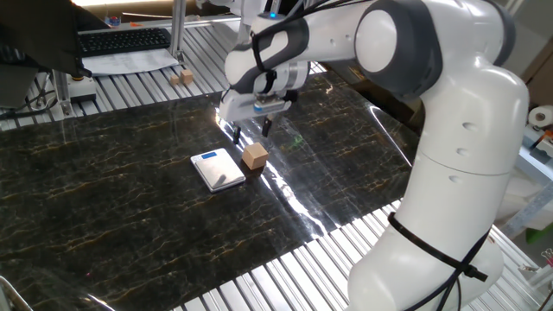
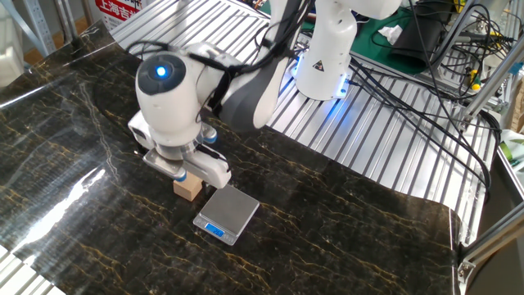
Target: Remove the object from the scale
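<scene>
The light-brown wooden cube (image 1: 254,155) rests on the dark marble tabletop just right of the scale (image 1: 218,169), a thin white-silver square plate with a blue mark; nothing lies on the plate. In the other fixed view the cube (image 2: 187,188) sits just left of the scale (image 2: 227,214). My gripper (image 1: 251,130) hangs open a little above the cube and holds nothing. In the other fixed view the gripper (image 2: 182,170) is mostly hidden under the wrist.
Two more small tan blocks lie at the far edge near a keyboard (image 1: 123,40). Ribbed metal strips border the marble top (image 1: 104,199). The arm's base (image 2: 323,57) and cables (image 2: 426,90) are at the back.
</scene>
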Robot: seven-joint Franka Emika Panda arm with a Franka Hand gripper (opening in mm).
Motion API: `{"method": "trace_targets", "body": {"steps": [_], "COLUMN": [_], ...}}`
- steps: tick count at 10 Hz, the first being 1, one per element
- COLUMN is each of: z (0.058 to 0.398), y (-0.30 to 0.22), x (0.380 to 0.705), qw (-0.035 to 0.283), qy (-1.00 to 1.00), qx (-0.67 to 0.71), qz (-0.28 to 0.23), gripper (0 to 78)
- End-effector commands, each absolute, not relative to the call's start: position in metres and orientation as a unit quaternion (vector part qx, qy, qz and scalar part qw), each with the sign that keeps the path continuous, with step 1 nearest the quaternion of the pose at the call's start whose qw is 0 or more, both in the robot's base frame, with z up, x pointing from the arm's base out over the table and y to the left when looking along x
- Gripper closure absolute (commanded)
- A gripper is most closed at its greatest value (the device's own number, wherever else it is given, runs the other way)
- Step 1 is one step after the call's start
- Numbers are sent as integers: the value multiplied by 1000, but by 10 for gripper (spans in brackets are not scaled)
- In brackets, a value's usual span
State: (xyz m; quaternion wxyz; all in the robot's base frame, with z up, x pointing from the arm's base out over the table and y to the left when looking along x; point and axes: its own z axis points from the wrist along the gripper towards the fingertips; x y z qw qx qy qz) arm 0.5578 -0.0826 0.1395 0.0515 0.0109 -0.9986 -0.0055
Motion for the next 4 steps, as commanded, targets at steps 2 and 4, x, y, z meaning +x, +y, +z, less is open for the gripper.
{"method": "trace_targets", "body": {"steps": [2, 4], "z": [157, 158], "y": [-91, -91], "x": [571, 570], "qw": [21, 14], "qy": [-1000, -1000], "qx": [22, 19], "qz": [1, 5], "gripper": [1, 1]}}
